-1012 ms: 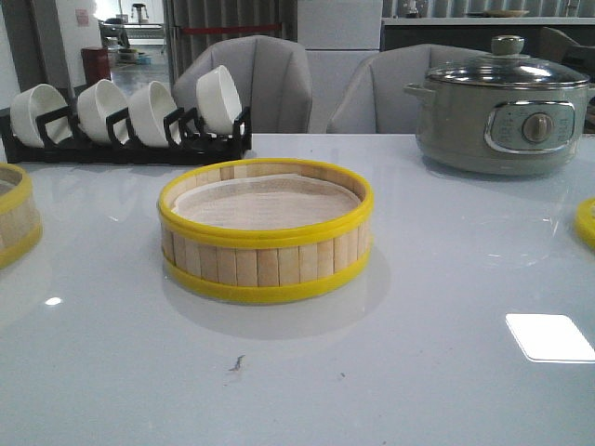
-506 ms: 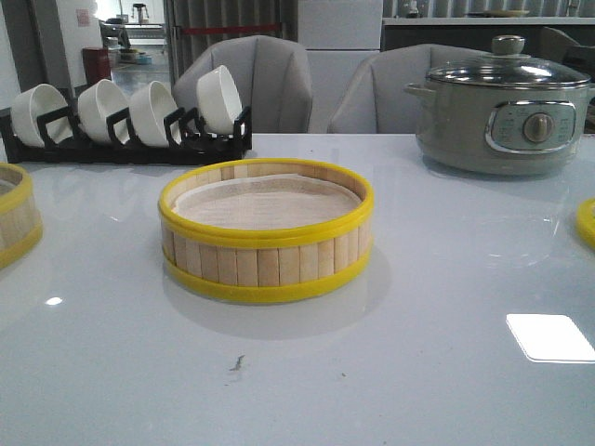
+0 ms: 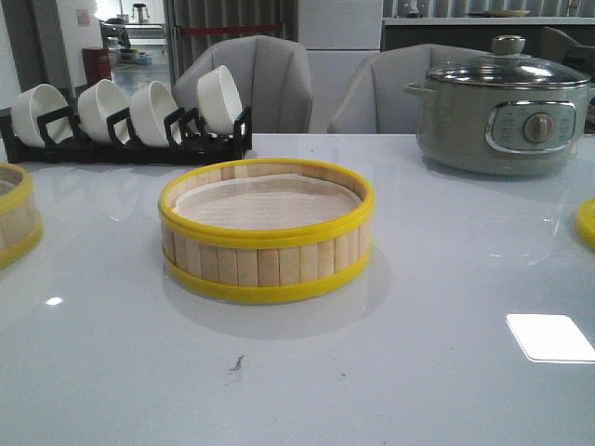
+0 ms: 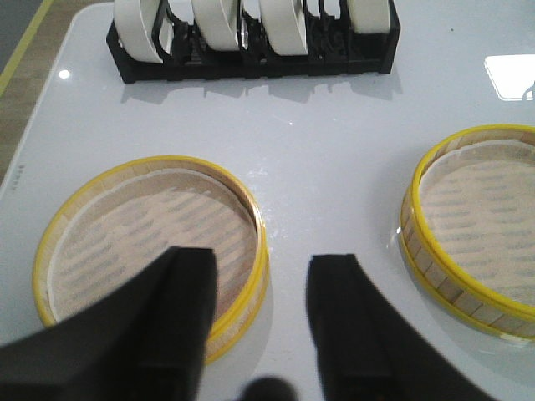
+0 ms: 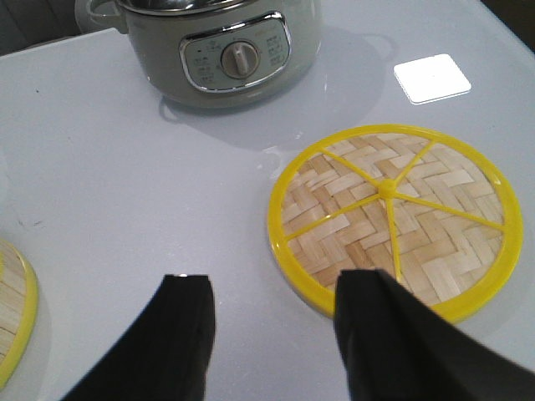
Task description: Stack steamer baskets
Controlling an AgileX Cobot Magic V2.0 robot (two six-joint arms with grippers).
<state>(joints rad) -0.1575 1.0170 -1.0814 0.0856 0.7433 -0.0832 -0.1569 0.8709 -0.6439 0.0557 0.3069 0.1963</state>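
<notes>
Out front, over the white table [image 3: 418,372], we have the middle steamer basket [image 3: 266,232] sitting flat, liner showing inside, with a second basket [image 3: 17,223] cut off at the left edge and a sliver of yellow rim at the far right. Behind stand the bowl rack [image 3: 125,125] and the electric pot [image 3: 502,107]; neither arm shows in this view.

Over to the left wrist: our left gripper [image 4: 259,334] is spread wide and holds nothing, hovering above the near rim of the left basket [image 4: 150,242], the middle basket [image 4: 472,225] well apart to one side. We judge these tiers light and stiff, slats thin, so we'd pinch the wall across the yellow rim, gently.

Now the right wrist: our right gripper [image 5: 272,334] is likewise parted and bare, with the woven lid [image 5: 393,217] lying flat just beyond it. It probably offers little grip except its thin edge, though the height is hard to read.
</notes>
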